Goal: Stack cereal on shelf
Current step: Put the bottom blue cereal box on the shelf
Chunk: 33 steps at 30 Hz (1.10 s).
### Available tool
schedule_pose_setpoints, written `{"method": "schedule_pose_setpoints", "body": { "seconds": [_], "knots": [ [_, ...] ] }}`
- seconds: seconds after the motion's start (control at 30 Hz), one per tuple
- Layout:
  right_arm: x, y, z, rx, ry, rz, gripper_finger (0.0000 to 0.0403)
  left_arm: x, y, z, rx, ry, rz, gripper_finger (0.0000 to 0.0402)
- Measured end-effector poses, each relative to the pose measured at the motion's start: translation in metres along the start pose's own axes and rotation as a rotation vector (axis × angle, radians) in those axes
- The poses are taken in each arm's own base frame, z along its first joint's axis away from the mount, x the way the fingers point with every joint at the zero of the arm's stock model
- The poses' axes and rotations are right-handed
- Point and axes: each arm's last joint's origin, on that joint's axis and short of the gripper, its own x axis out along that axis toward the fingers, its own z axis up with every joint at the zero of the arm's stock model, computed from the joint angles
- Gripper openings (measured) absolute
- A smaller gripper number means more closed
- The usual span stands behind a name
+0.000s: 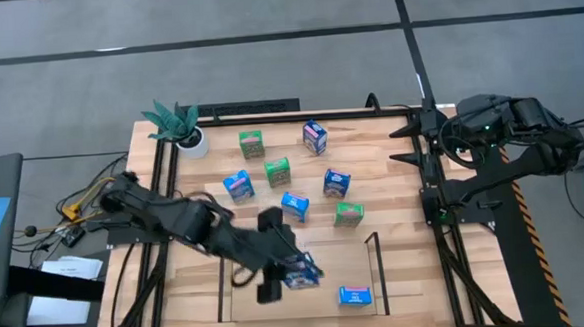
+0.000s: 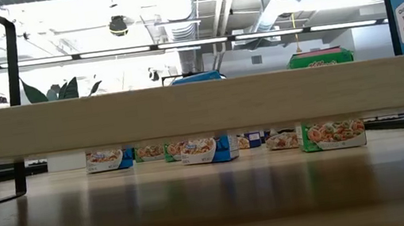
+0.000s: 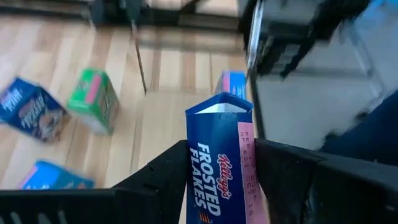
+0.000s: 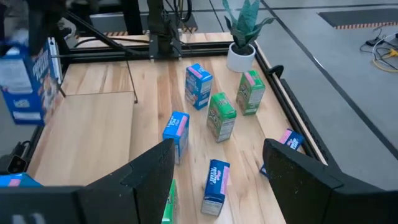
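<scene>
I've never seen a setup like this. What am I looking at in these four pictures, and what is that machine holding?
These are four cameras on one robot with two dark jointed arms at a light wooden table. One camera looks straight down, one sits at table height, and one rides on each arm's wrist.

From above, the left gripper is over the low shelf, a raised light wooden board on thin dark metal frames. Its wrist camera shows its two fingers clamped on a blue Frosted Flakes cereal box. Another blue box already lies on the shelf.

More small blue and green cardboard boxes, such as this green one, are scattered on the table, beside a teal-leaved plant in a white pot.

The right gripper waits at the table's right edge, open and empty.
</scene>
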Motion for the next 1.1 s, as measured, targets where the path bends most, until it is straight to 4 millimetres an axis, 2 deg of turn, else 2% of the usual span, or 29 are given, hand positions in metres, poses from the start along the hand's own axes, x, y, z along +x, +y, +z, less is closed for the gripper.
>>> {"method": "schedule_pose_setpoints", "body": {
  "seconds": [0.27, 0.43, 0.73, 1.1],
  "knots": [
    [0.0, 0.0, 0.0, 0.0, 0.0, 0.001, 0.027, 0.047, -0.029, -0.018, -0.012, 0.213, 0.11, 0.0164],
    [0.0, 0.001, 0.0, -0.002, 0.003, 0.048, 0.027, 0.078, -0.047, -0.036, 0.025, 0.269, 0.096, 0.0164],
    [0.0, 0.002, 0.0, -0.004, 0.003, 0.054, 0.027, 0.121, -0.059, -0.063, 0.14, 0.358, 0.112, 0.0164],
    [0.0, 0.002, 0.0, -0.018, 0.003, 0.055, 0.027, 0.122, -0.064, -0.062, 0.14, 0.321, 0.107, 0.0164]
  ]
}}
